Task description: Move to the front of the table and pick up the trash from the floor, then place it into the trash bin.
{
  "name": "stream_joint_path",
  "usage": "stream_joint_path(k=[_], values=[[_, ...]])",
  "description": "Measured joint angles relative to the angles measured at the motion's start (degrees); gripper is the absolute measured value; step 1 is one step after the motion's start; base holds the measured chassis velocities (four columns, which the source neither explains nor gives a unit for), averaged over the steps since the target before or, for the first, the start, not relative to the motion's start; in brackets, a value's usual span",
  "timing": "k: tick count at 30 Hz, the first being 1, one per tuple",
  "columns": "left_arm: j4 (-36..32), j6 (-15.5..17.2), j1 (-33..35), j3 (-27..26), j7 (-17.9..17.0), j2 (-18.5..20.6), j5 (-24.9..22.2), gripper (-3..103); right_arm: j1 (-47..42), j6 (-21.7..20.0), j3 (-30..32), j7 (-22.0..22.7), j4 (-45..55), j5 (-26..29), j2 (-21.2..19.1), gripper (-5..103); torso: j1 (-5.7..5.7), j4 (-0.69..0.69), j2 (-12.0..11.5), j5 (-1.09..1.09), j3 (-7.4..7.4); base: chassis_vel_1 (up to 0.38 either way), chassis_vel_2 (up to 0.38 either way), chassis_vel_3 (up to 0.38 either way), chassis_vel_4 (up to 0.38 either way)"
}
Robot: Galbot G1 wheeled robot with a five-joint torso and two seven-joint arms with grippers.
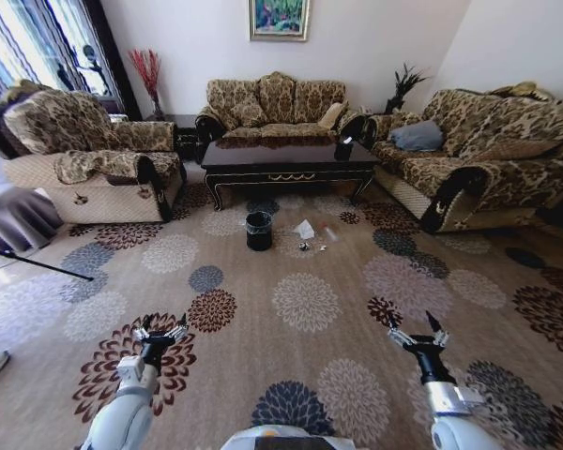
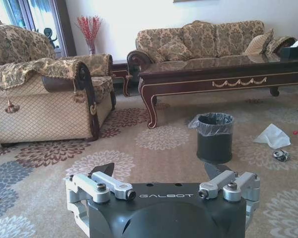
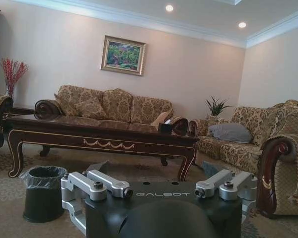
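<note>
Both my claws, left gripper (image 1: 159, 330) and right gripper (image 1: 417, 329), hover spread and empty over the carpet, well short of the trash (image 1: 305, 230) beside the trash bin (image 1: 258, 231) before the table (image 1: 286, 157).

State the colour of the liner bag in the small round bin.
Clear, whitish-grey, folded over the rim of the small round black trash bin; clearest in the left wrist view.

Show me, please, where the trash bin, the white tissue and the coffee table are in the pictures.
trash bin (image 2: 214, 144): left wrist view, on its black side wall.
white tissue (image 2: 273, 136): left wrist view, on its crumpled middle.
coffee table (image 1: 289, 156): head view, on its bare glossy top.
</note>
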Motion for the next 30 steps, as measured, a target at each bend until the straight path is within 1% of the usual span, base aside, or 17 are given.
stream_joint_path(k=[3,5,6,7,8,10,11,13,14,16,17,19,23,26,27,30], values=[[-0.9,0.0,0.0,0.0,-0.1,0.2,0.3,100,0.0,0.0,0.1,-0.1,-0.1,0.2,-0.1,100,-0.38,0.00,-1.0,0.01,-0.55,0.000,0.000,0.000,0.000],[-1.0,-0.1,-0.1,0.0,-0.3,0.2,0.5,100,0.0,0.0,0.1,-0.1,-0.1,0.3,-0.1,100,-0.46,0.00,-1.2,0.00,-0.68,0.000,0.000,0.000,0.000],[-1.1,-0.6,-0.4,0.0,-0.7,0.2,1.3,100,-0.2,0.0,0.1,-0.1,0.1,0.4,0.0,100,-0.60,0.01,-1.5,0.01,-0.89,0.000,0.000,0.000,0.000],[-1.1,-1.9,-0.6,-0.1,-0.9,0.1,2.8,100,-0.2,0.0,0.0,-0.1,0.3,0.4,0.0,100,-0.71,0.00,-1.8,0.00,-1.05,0.000,0.000,0.000,0.000],[-1.2,-4.4,-1.1,-0.3,-1.2,0.0,5.3,100,-0.2,0.0,0.0,-0.1,0.3,0.1,0.1,100,-0.88,0.00,-2.2,0.00,-1.29,0.000,0.000,0.000,0.000],[-1.5,-7.1,-1.7,-0.7,-1.5,0.1,7.3,100,-0.2,0.0,-0.1,-0.1,0.3,-0.1,0.1,100,-1.10,0.00,-2.8,0.00,-1.62,0.000,0.000,0.000,0.000],[-1.5,-7.1,-1.7,-0.7,-1.5,0.1,7.3,100,-0.2,0.0,-0.1,-0.1,0.3,-0.1,0.1,100,-1.10,0.00,-2.8,0.00,-1.62,0.000,0.000,0.000,0.000],[-1.9,-9.2,-1.9,-1.1,-1.5,0.3,8.3,100,-0.2,-0.2,-0.2,0.0,0.5,0.2,0.2,100,-1.29,0.00,-3.2,0.01,-1.89,0.000,0.000,0.000,0.000],[-2.0,-10.9,-2.0,-1.4,-1.5,0.4,9.1,100,-0.2,-0.6,-0.4,0.1,1.1,1.0,0.3,100,-1.44,0.00,-3.6,0.01,-2.13,0.000,0.000,0.000,0.000],[-2.0,-12.9,-1.9,-1.5,-1.5,0.5,10.4,100,-0.1,-1.1,-0.7,0.2,1.7,1.6,0.5,100,-1.68,0.00,-4.1,-0.01,-2.44,0.000,0.000,0.000,0.000],[-2.0,-12.9,-1.9,-1.5,-1.5,0.5,10.4,100,-0.1,-1.1,-0.7,0.2,1.7,1.6,0.5,100,-1.68,0.00,-4.1,-0.01,-2.44,0.000,0.000,0.000,0.000],[-1.9,-14.5,-1.6,-1.3,-1.2,0.6,11.9,100,0.1,-1.4,-1.1,0.5,2.0,1.7,0.6,100,-1.94,0.00,-4.7,0.01,-2.78,0.000,0.000,0.000,0.000],[-1.7,-14.9,-1.4,-0.3,-0.4,0.7,12.4,100,0.1,-1.5,-1.3,0.7,2.1,1.6,0.7,100,-2.30,0.01,-5.6,0.00,-3.27,0.000,0.000,0.000,0.000],[-1.4,-14.8,-2.1,1.5,0.1,0.7,13.0,100,-0.1,-1.5,-1.1,0.7,2.1,1.5,0.8,100,-2.69,0.00,-6.6,0.00,-3.89,0.000,0.000,0.000,0.000],[-1.4,-14.8,-2.1,1.5,0.1,0.7,13.0,100,-0.1,-1.5,-1.1,0.7,2.1,1.5,0.8,100,-2.69,0.00,-6.6,0.00,-3.89,0.000,0.000,0.000,0.000],[-1.5,-13.5,-2.5,3.4,1.1,1.2,12.5,100,-0.4,-1.5,-0.7,0.7,2.0,1.5,0.8,100,-3.10,0.00,-7.5,0.00,-4.42,0.000,0.000,0.000,0.000]])
